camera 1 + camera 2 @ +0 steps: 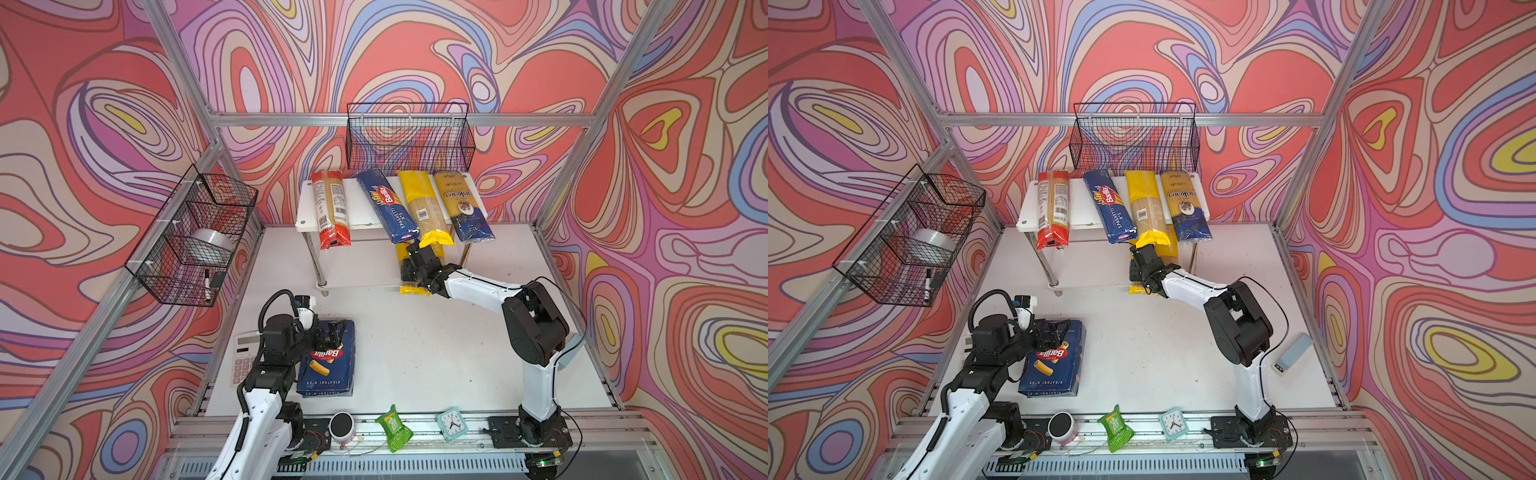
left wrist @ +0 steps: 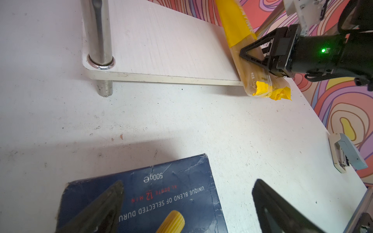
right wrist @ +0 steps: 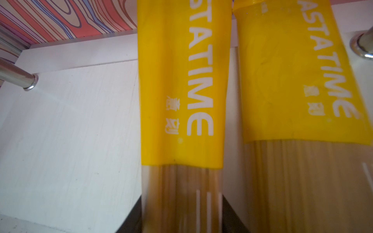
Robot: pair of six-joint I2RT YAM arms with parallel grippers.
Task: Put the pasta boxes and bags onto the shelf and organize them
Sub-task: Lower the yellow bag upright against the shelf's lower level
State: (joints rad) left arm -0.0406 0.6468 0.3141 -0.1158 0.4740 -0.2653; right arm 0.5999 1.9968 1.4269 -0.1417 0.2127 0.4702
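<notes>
Yellow PASTATIME bag (image 3: 181, 80) between jaws of right gripper (image 3: 181, 201), grip unclear; left gripper (image 2: 187, 182) wide apart over Barilla rigatoni box (image 1: 328, 365).

Rigatoni box (image 1: 328, 376) dark blue; shelf (image 1: 356, 204) white; wall (image 1: 83, 124) pink swirls.

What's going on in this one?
The right gripper is at the shelf's lower tier, fingers either side of a yellow bag lying beside a second yellow bag; whether it grips is unclear. The left gripper hovers open over the rigatoni box, flat on the table. The top tier holds a red bag, the spaghetti box, a third yellow bag and a gold-and-blue bag.
</notes>
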